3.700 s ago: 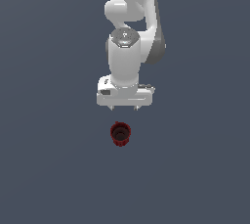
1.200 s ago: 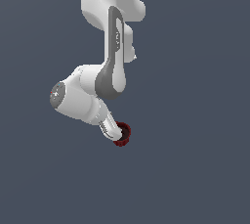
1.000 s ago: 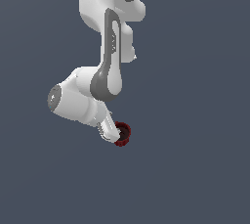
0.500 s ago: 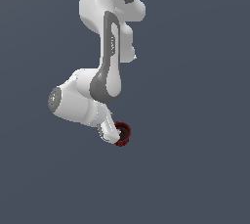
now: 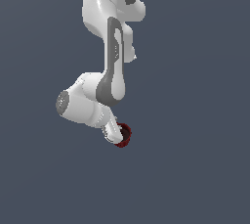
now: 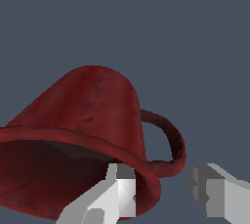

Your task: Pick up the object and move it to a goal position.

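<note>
The dark red flared cup with a loop handle [image 6: 93,135] is sitting right at the white gripper [image 6: 163,191], its rim caught between the spread jaws, one finger [image 6: 122,189] inside, the other [image 6: 210,189] outside near the handle.

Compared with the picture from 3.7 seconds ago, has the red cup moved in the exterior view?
Barely. The red cup sits at nearly the same place in the frame; only the arm has swung down beside it, bringing the claw to it.

arm: swung from upright above to bent low | gripper [image 5: 116,137]: now at red cup [image 5: 124,136], which has barely shifted
</note>
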`<action>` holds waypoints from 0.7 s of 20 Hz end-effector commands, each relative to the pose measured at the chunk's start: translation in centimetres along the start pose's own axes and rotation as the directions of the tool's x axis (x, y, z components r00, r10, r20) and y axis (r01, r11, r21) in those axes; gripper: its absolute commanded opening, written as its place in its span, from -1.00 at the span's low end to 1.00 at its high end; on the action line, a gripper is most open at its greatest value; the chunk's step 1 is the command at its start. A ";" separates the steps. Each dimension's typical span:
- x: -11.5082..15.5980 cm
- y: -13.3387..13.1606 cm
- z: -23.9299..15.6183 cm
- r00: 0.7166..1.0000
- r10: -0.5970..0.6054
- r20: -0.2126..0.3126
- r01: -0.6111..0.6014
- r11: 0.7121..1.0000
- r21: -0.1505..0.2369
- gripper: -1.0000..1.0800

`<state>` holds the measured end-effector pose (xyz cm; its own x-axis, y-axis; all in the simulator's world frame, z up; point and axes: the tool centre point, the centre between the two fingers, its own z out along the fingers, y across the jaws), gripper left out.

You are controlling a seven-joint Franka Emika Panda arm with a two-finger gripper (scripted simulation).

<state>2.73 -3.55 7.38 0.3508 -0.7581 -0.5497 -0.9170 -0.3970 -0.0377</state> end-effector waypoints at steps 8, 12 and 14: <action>0.1 0.0 0.0 1.000 0.001 0.000 -0.001 1.000 0.001 -1.00; -0.4 -0.1 -0.3 1.000 0.001 0.000 -0.001 1.000 0.001 -1.00; -1.0 -0.2 -0.7 1.000 0.001 0.000 -0.001 1.000 0.001 -1.00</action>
<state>2.57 -3.28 7.82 0.3471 -0.7587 -0.5512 -0.9179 -0.3954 -0.0338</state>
